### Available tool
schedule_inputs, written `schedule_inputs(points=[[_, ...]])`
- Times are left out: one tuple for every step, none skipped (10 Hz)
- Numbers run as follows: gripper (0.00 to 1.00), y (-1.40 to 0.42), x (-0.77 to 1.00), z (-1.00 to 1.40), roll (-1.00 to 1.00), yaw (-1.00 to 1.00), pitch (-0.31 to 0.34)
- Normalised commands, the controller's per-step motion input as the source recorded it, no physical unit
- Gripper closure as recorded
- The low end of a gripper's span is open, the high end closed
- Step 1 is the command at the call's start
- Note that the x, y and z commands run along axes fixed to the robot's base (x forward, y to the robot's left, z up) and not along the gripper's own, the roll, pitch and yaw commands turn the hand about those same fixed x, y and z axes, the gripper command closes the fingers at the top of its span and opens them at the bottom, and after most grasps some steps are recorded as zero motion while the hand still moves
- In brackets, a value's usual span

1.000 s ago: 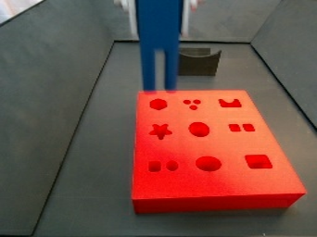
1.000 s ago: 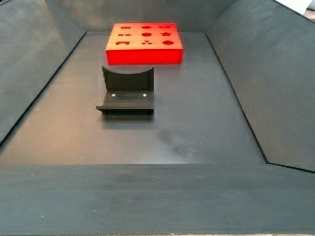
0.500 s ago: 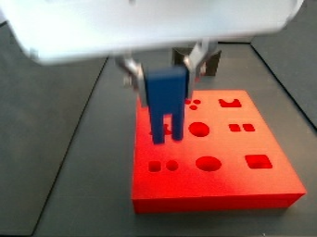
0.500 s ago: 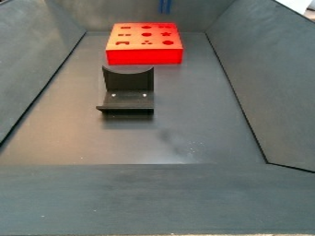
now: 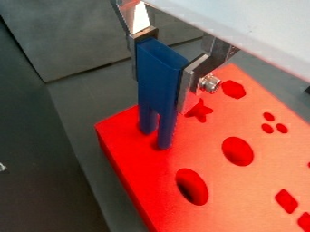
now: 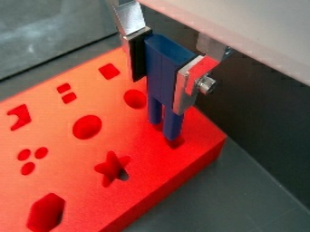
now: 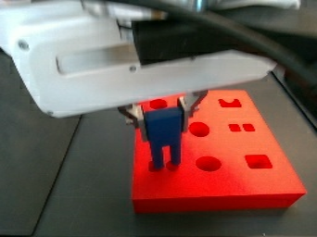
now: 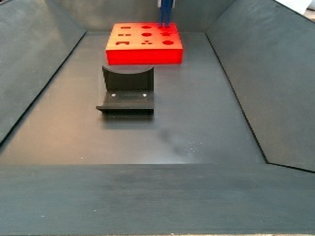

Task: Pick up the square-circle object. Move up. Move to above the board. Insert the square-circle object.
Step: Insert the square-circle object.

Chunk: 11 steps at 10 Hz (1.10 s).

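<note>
1. Counting from the biggest: one board [image 7: 254, 185], red, flat on the floor and unmoved since a second ago. A wrist view shows eight open cut-outs in the board [image 6: 72, 104]. A ninth place at the near corner is covered by the block.
2. One fixture [image 8: 125, 90] stands well apart from the board [image 8: 145, 53] and has no part in this step.
3. One gripper [image 7: 161, 112], which a second ago hung high over the board's far row, has come forward and down. It is now low over the front-left corner. Its jaws are narrow, clamped on the block's upper part in both wrist views [image 5: 169, 54] [image 6: 161, 59].
4. One square-circle object [image 7: 162, 137] is held upright. Its lower end is now just above the board's surface, where earlier it hung clear above. Both wrist views [image 5: 158, 86] [image 6: 166, 86] suggest the tip is still just above the corner cut-out, so insertion looks not yet begun.
</note>
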Motion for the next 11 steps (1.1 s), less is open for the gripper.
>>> schedule_inputs(points=[[1.0,-0.09,-0.11,-0.23,0.04,0.03,-0.087],[1.0,-0.05,-0.1,-0.17,0.02,0.03,-0.06],[1.0,0.0,-0.08,-0.14,0.01,0.04,-0.04],[1.0,0.0,0.03,-0.23,0.0,0.0,0.0],[1.0,0.0,0.19,-0.29,0.0,-0.1,0.0],[1.0,-0.03,0.17,-0.5,0.0,-0.11,-0.014],[1.0,-0.07,0.18,-0.69,0.0,-0.14,-0.003],[1.0,-0.07,0.22,-0.76,0.0,-0.18,0.0],[1.0,-0.06,0.19,-0.81,0.0,-0.18,0.0],[1.0,-0.04,0.13,-0.76,0.0,-0.17,0.0],[1.0,0.0,0.1,-0.66,0.0,-0.11,0.0]])
